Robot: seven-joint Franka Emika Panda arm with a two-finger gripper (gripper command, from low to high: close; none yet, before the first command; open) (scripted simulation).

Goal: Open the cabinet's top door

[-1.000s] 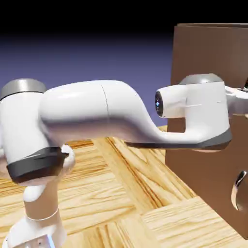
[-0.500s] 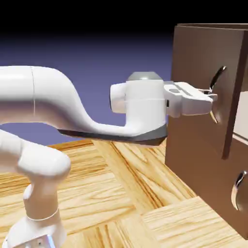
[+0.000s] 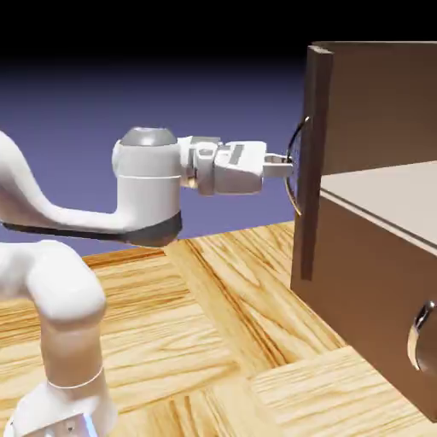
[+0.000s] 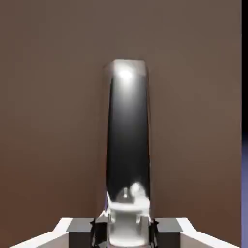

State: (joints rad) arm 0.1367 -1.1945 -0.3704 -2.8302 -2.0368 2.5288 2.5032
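The dark-brown cabinet (image 3: 375, 265) stands at the exterior view's right. Its top door (image 3: 312, 128) is pulled away from the cabinet front and shows almost edge-on, with a pale inner surface (image 3: 388, 195) exposed behind it. My gripper (image 3: 288, 167) is shut on the top door's curved silver handle (image 3: 296, 192), and the arm reaches in level from the left. In the hand view the handle (image 4: 127, 140) runs upright between my fingertips (image 4: 99, 231), with the brown door (image 4: 53, 121) filling the picture behind it.
The lower brown panel stays flush with its own silver handle (image 3: 418, 337) at the lower right. The wooden table (image 3: 213, 341) stretches under the arm. The robot's base and elbow (image 3: 60, 324) fill the lower left. A blue strip of backdrop (image 4: 244, 184) shows past the door's edge.
The arm has drawn back to the left with the handle in its grip. The top door has followed, coming from nearly flush to well out from the cabinet front.
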